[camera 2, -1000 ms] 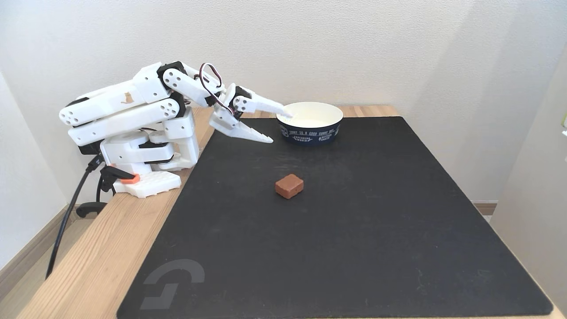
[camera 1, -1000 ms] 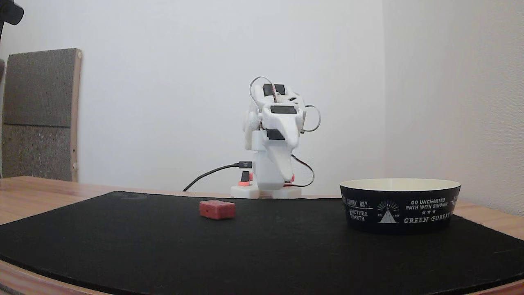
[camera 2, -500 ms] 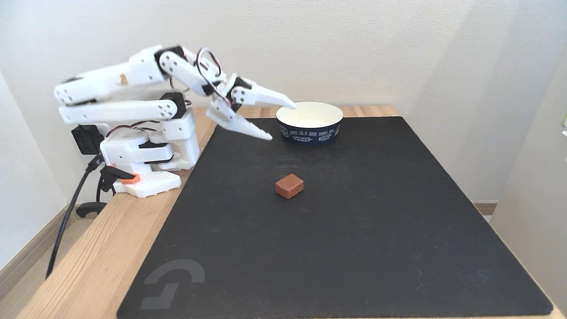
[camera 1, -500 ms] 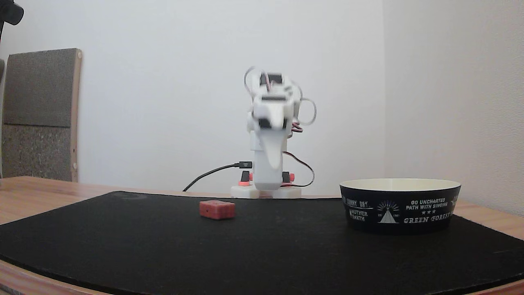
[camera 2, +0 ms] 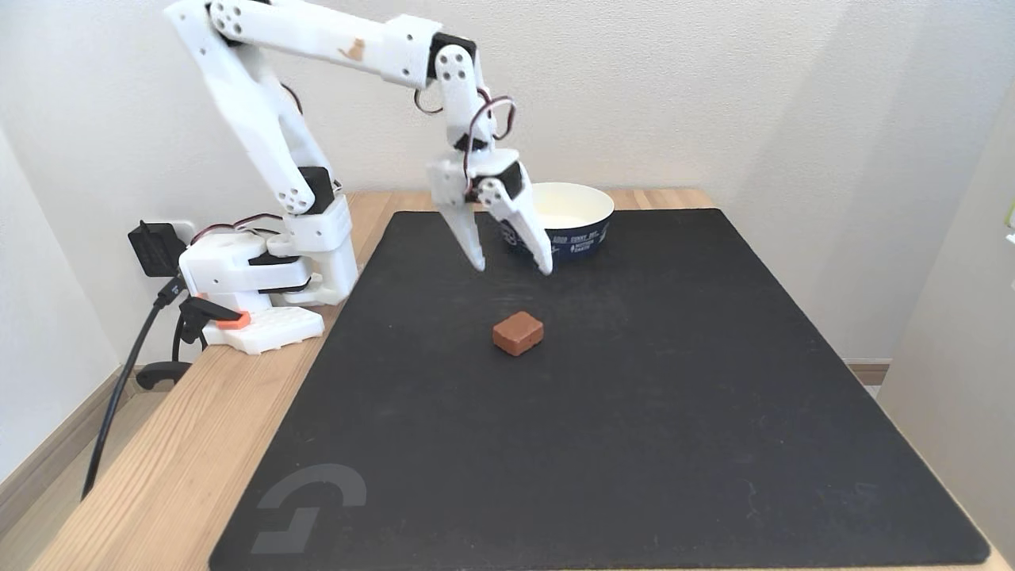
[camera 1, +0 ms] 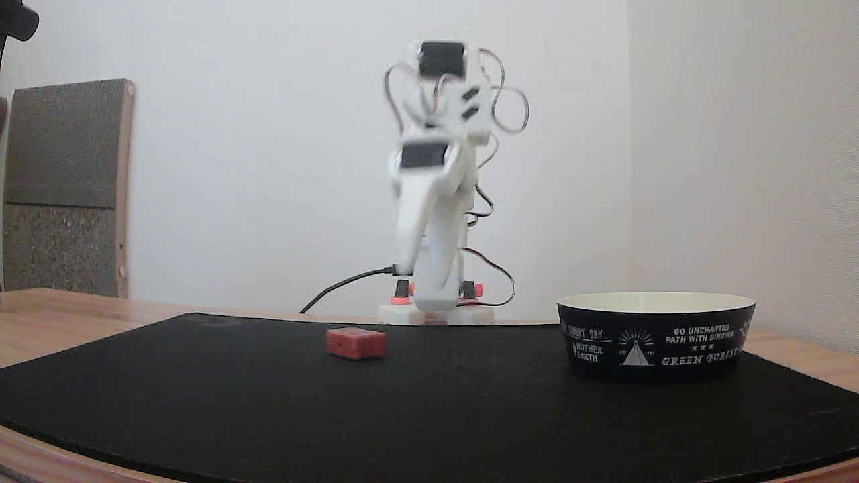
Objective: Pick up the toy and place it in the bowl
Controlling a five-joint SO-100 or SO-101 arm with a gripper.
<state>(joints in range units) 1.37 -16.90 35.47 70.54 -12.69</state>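
I'm seeing the toy (camera 2: pixel 518 332) lying mid-mat (camera 2: pixel 634 444), open mat all around it, well apart from the bowl (camera 2: pixel 591 230) near the far edge. My end effector (camera 2: pixel 511 268), jaws spread wide and empty, has swung up from beside the bowl and is now hanging over the mat beyond the toy.

Your tool (camera 2: pixel 511 270) hangs above the black mat (camera 2: pixel 634 412), jaws spread, with open air below the tips. The toy (camera 2: pixel 518 332) lies alone on the mat, bare mat on every side of it, so you can come at it from above or from any side. The bowl (camera 2: pixel 591 234) stands just behind the tool's far finger (camera 2: pixel 523 230); its rim blocks low passes that way. The wall (camera 2: pixel 912 198) closes off the mat's right side.
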